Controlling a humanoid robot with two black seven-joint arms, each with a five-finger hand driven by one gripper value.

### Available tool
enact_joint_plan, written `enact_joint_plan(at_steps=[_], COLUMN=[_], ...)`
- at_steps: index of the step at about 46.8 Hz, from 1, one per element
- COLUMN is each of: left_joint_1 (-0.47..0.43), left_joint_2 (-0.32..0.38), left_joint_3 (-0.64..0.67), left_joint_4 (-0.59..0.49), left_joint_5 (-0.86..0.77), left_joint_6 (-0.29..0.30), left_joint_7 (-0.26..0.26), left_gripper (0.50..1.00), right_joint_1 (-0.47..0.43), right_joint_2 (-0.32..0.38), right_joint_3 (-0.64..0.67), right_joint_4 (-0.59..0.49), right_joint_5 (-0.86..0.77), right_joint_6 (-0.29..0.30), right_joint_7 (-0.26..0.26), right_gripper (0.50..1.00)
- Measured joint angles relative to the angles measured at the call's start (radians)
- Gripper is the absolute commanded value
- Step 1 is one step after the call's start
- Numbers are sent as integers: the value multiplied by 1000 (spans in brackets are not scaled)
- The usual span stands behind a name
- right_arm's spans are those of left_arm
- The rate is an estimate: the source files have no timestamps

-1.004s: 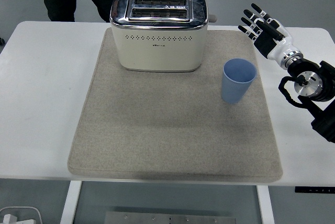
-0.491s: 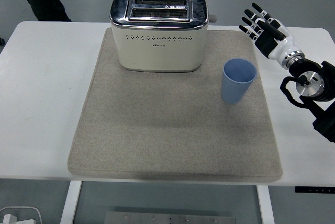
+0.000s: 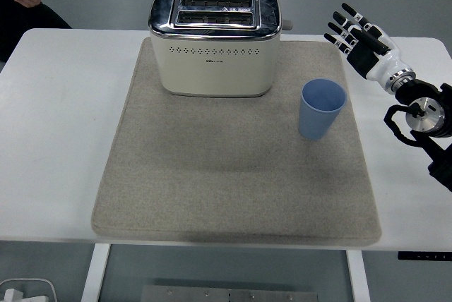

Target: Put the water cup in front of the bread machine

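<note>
From the head view, the blue cup (image 3: 322,109) stands upright near the right edge of the grey mat (image 3: 233,175), to the right of and slightly nearer than the toaster (image 3: 213,41) at the mat's far edge. The right hand (image 3: 360,37) hovers over the table (image 3: 56,125) beyond the mat's far right corner, fingers spread, holding nothing. The task looks to be at the reach step; next the hand must lower beside the cup and close around it.
</note>
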Motion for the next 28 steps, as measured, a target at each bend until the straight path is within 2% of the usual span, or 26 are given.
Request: enact_joint_plan(at_steps=[28], left_joint_1=[0], left_joint_2=[0], left_joint_3=[0], left_joint_4=[0], left_joint_5=[1], left_joint_6=[0], left_joint_7=[0], left_gripper=[1000], right_joint_1=[-12], right_joint_2=[-74], right_joint_3=[-7], right_joint_4=[-1], right_joint_5=[-70], right_joint_6=[99], right_joint_7=[0], right_gripper=[926])
